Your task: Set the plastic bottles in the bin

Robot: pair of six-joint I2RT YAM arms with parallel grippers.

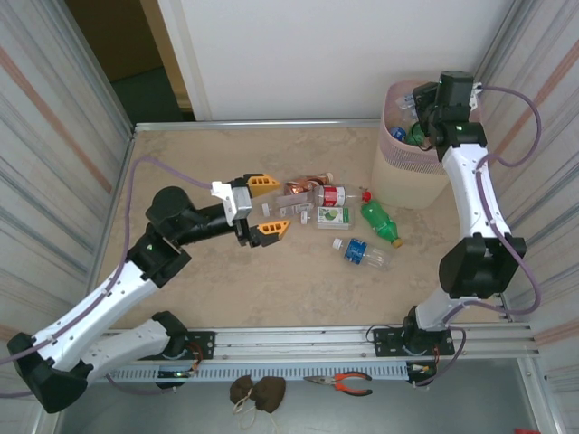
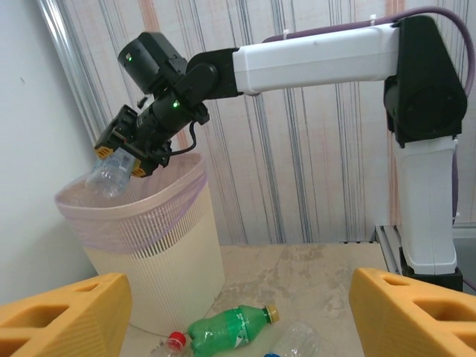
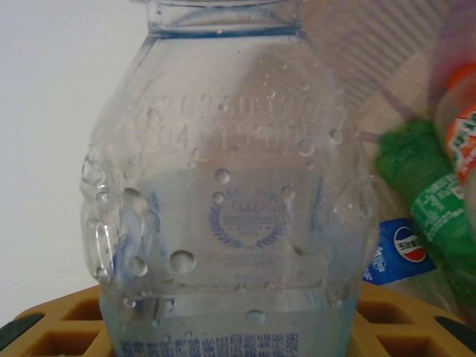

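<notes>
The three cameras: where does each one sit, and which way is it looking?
Top external: above and behind the arms, looking down at the table; both arms show.
Left wrist: on the left arm, looking across at the bin and the right gripper; its own orange fingers at the bottom.
Right wrist: on the right arm, close on the clear bottle it grips; its orange fingers below.
Shared: left wrist and top external both show the green bottle lying on the table.
</notes>
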